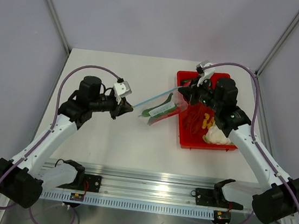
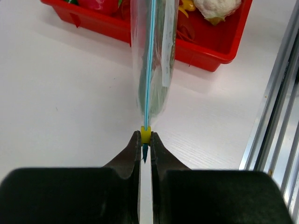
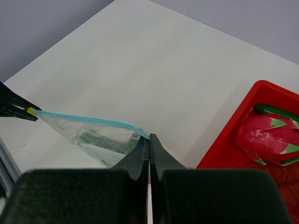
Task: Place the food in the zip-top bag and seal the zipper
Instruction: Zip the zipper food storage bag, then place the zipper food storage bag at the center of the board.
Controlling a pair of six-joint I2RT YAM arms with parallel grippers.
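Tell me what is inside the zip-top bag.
A green vegetable shows through the zip-top bag, which the left gripper and right gripper pinch at opposite ends. Crinkled plastic blurs the vegetable's shape.

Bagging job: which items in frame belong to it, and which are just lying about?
Job: zip-top bag; zipper; food, green, inside the bag; left hand, shut on the zipper's yellow-tipped end; right hand, shut on the bag's opposite corner.

Lying about: red tray; dragon fruit and cauliflower, both in the tray.
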